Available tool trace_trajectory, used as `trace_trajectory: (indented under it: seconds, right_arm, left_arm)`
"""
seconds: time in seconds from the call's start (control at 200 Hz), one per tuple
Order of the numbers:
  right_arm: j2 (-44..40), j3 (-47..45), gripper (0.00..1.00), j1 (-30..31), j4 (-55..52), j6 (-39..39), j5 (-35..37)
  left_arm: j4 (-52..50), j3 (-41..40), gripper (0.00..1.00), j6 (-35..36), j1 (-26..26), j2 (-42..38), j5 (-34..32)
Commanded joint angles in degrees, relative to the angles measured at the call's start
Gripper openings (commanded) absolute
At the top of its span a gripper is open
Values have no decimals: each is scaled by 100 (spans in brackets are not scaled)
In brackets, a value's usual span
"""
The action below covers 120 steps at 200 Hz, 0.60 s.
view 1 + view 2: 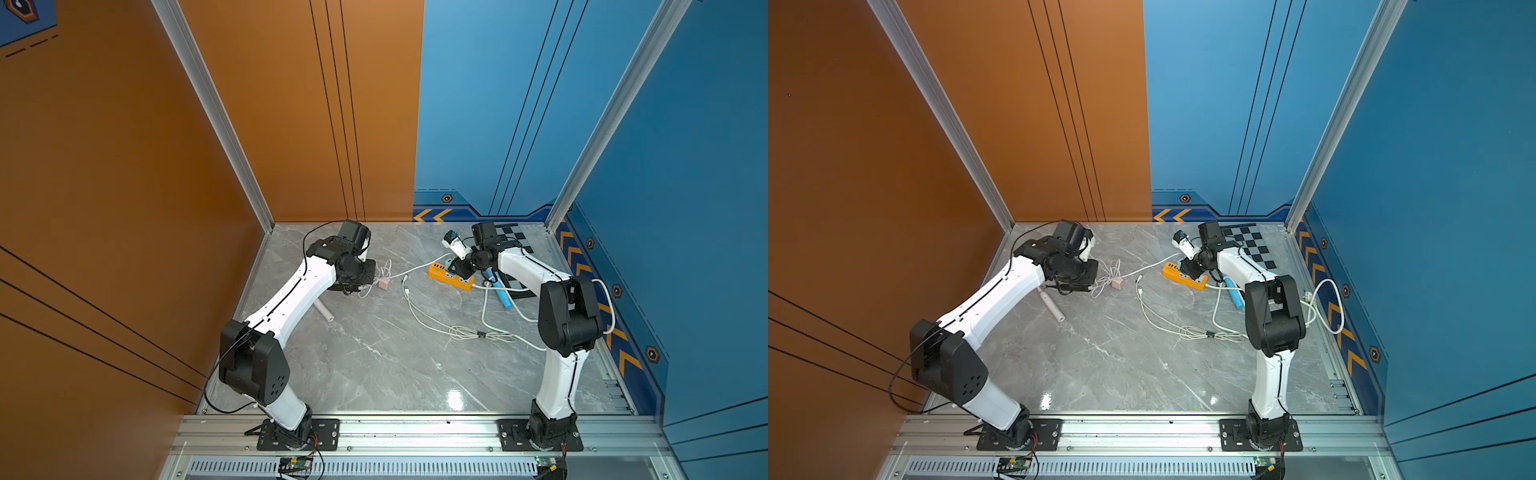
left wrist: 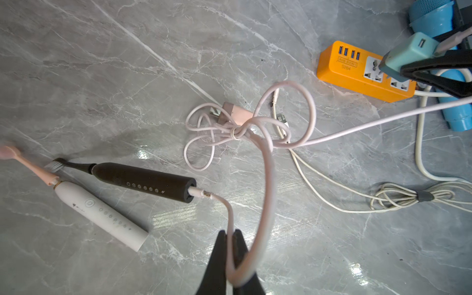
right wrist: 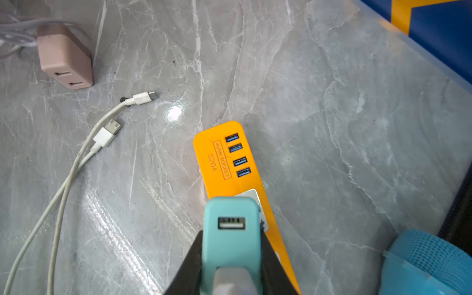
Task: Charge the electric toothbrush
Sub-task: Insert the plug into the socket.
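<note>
Toothbrush (image 2: 143,182), black, seemingly beneath left arm (image 1: 291,299)

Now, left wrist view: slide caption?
Left pincer pinches pink cable plugged into black toothbrush; right pincer holds teal adapter at orange strip.

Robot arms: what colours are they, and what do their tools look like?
Both the left arm and right arm have smooth white shells with chunky black joints and thin black cables. The left tool and right tool are black, pointed fingers.
</note>
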Motion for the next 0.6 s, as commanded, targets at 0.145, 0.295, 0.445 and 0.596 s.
trace_trajectory:
  seconds: [0.145,0.295,0.445,0.596]
  right_arm:
    - [257,335,29,-46,-326,-401,-327]
    - [368,418,29,-78,-475,-559,-115]
    - [374,451,29,-209,-748,-840,-148]
    - [607,534,29,-325,-979,-1040,-441]
  left_arm:
    - [-103,-466,24,-125,170,-106,111]
    - [-102,-342,33,-45,156,-135,161]
    - [-95,-279,39,-4,161,-204,208]
    - [-75,-290,47,35,139,-212,276]
